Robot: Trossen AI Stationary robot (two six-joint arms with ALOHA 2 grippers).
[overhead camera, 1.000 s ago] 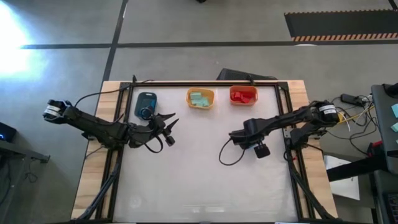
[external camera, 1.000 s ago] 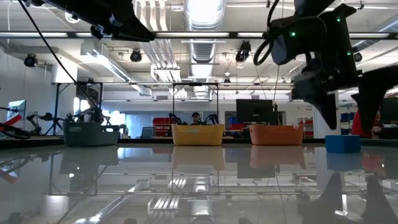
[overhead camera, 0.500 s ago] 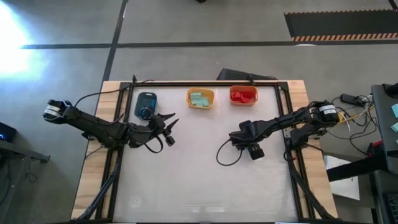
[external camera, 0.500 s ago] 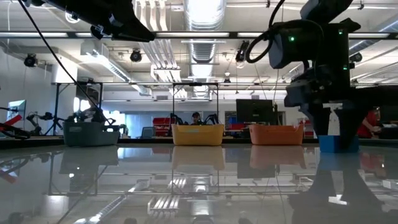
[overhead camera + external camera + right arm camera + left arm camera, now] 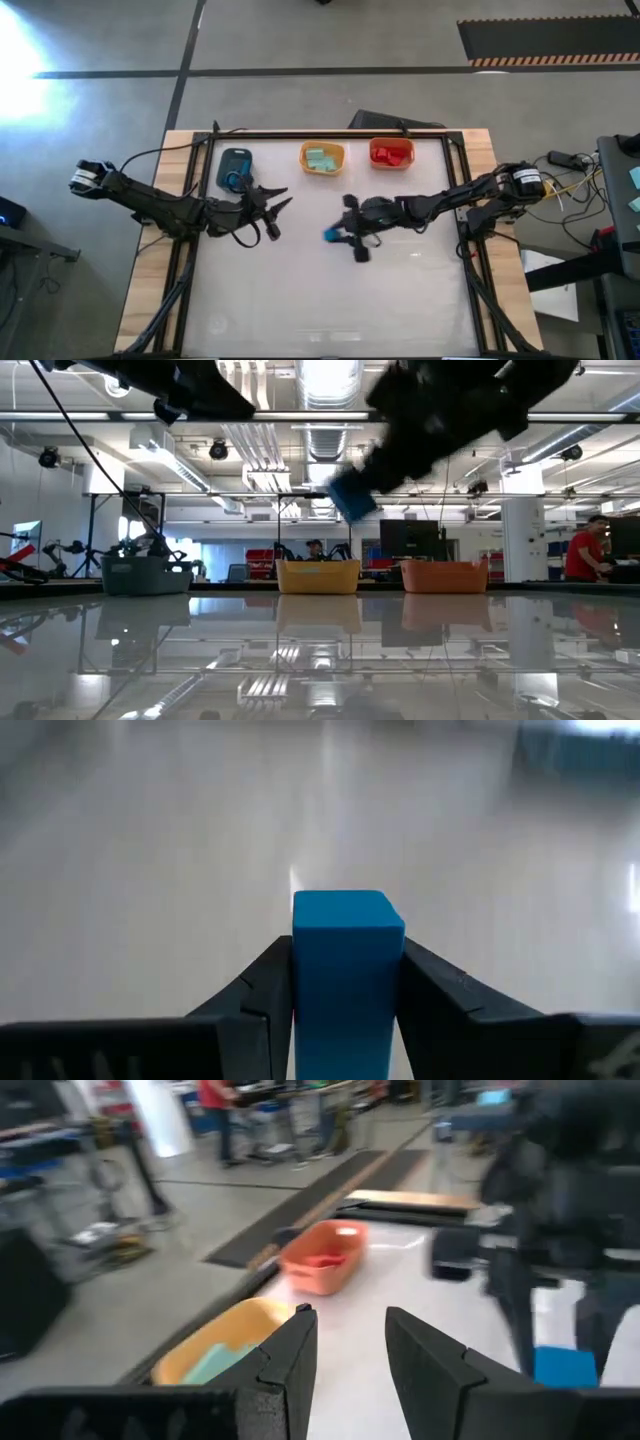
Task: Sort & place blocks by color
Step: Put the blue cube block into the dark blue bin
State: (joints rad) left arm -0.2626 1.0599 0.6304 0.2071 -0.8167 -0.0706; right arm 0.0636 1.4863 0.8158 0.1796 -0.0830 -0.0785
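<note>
Three bins stand in a row along the far edge of the desk [image 5: 330,300]. The grey bin [image 5: 235,168], at the left end, has something dark and a bit of blue inside, too small to make out. The yellow-orange bin [image 5: 322,158] in the middle holds pale teal blocks [image 5: 319,160]. The orange-red bin [image 5: 391,154] at the right end holds red blocks [image 5: 392,153]. In the low view the three bins sit side by side with gaps between them, and their walls hide the contents.

The right pincer [image 5: 340,234] is out over the middle of the desk, near the bins, clamped on a bright blue block [image 5: 347,975]. In the right wrist view the block stands upright between the two dark fingers [image 5: 258,995], both pressed against its sides. In the low view it hangs lifted above the desk surface.

The left pincer [image 5: 275,203] hovers near the grey bin, its fingers a narrow gap apart with nothing between them.
</note>
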